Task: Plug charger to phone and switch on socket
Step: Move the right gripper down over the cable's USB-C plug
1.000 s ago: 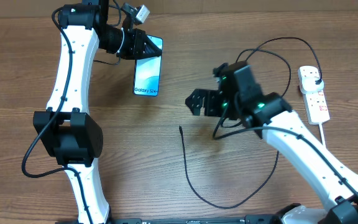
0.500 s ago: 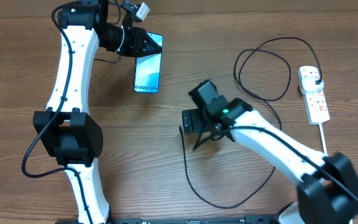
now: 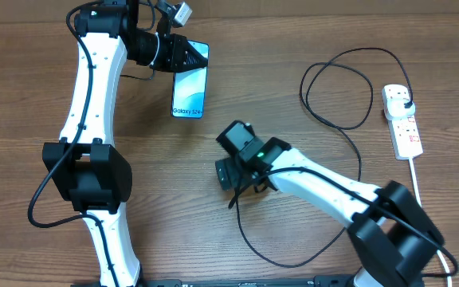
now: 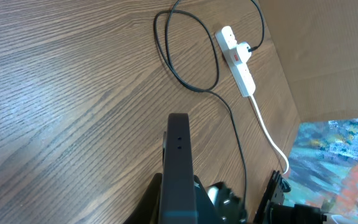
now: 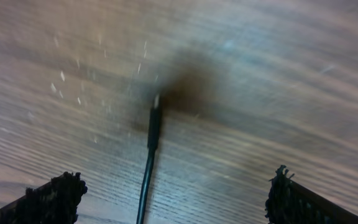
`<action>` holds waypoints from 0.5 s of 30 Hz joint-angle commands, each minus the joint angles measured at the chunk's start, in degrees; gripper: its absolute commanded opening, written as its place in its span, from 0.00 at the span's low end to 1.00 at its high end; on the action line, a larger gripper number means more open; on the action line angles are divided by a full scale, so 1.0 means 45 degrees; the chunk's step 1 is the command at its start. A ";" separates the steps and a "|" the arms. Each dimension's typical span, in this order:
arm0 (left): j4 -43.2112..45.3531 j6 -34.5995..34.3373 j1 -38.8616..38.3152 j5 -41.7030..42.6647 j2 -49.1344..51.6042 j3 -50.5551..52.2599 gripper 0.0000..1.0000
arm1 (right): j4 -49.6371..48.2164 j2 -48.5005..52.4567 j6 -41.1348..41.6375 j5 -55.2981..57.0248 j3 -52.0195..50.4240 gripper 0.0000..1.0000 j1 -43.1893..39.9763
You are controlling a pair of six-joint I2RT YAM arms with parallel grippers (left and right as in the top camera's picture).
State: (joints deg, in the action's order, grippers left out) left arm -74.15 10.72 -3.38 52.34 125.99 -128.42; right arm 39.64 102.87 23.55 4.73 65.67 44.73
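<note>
Overhead: left gripper (image 3: 188, 58), upper left, clenched on the top end of the phone (image 3: 190, 96), screen up. Can't tell if the phone's lower end touches the table (image 3: 309, 32). Right gripper (image 3: 226, 173) at frame centre, over the free end of the cable (image 3: 293, 259). The cable loops through lower centre, then runs up to the socket (image 3: 403, 121) at the right edge, with its plug seated there.

Left wrist: phone (image 4: 178, 162) edge-on at bottom centre, between the fingers. Socket (image 4: 236, 59) upper right, cable loop (image 4: 166, 56) just beside it.

Right wrist: fingers (image 5: 51, 196) spread wide in the bottom corners, grasping nothing. Cable tip (image 5: 153, 124) lies flat mid-frame, ahead of them.

Step, as judged: picking up the tip. Next move calls for centring on the cable just behind the tip, lowering, closing, then carrying it to the phone's port. Socket switch comes after.
</note>
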 commanded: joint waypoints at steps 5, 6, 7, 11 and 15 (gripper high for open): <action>0.0010 0.0189 0.0000 0.0471 -0.0335 -0.0238 0.04 | -0.0034 0.0359 -0.0350 -0.0223 0.0209 0.92 0.0136; 0.0010 0.0189 0.0000 0.0471 -0.0335 -0.0238 0.04 | -0.0073 0.0427 -0.0355 -0.0272 0.0209 0.91 0.0146; 0.0010 0.0189 0.0000 0.0471 -0.0335 -0.0238 0.04 | -0.0102 0.0510 -0.0355 -0.0311 0.0209 0.90 0.0141; 0.0005 0.0189 0.0000 0.0471 -0.0335 -0.0238 0.04 | -0.0267 0.0704 -0.0646 -0.0510 0.0209 0.86 0.0141; 0.0005 0.0189 0.0000 0.0471 -0.0335 -0.0238 0.05 | -0.0525 0.0743 -0.0685 -0.0617 0.0209 0.85 0.0146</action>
State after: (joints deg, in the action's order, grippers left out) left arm -74.15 10.72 -3.38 52.34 125.99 -128.42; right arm 37.93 105.69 21.37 2.79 65.67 45.19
